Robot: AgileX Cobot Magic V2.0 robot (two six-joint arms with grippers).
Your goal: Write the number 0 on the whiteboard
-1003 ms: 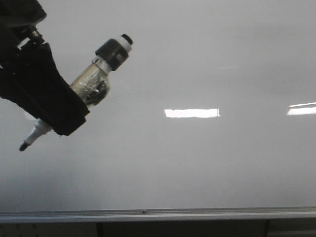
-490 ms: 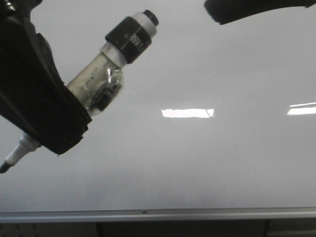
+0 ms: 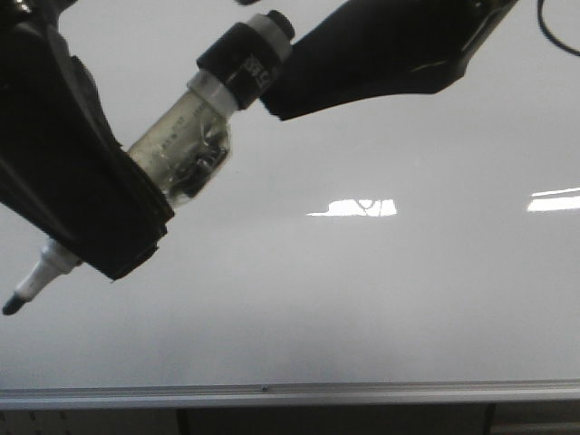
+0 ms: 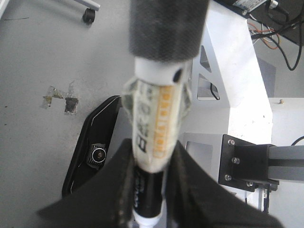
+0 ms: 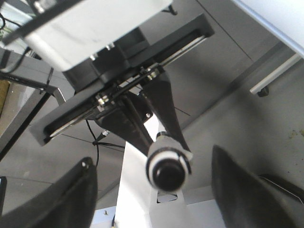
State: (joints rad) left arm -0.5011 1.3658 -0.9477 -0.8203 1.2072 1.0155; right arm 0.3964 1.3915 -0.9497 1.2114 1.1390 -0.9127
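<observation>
The glossy whiteboard (image 3: 408, 299) fills the front view, with its grey rim (image 3: 362, 392) along the bottom. The number 0 is out of view. My left gripper (image 3: 127, 231) is shut on a marker (image 3: 195, 136) with a clear taped barrel, and its dark tip (image 3: 14, 305) points down-left at the board. The left wrist view shows the marker (image 4: 156, 123) clamped in the left gripper (image 4: 151, 190). My right gripper (image 3: 276, 95) reaches in from the upper right, beside the marker's black back end. In the right wrist view that end (image 5: 167, 170) lies between the open right gripper (image 5: 153, 164), untouched.
Two bright light reflections (image 3: 353, 207) (image 3: 555, 200) lie on the board. The wrist views show the grey floor, the robot's white base (image 4: 237, 71), a black bracket (image 4: 247, 159) and a caster wheel (image 4: 88, 16).
My right gripper has come down and left from the top right edge to the marker's back end. The left gripper and marker shifted a little over the last second.
</observation>
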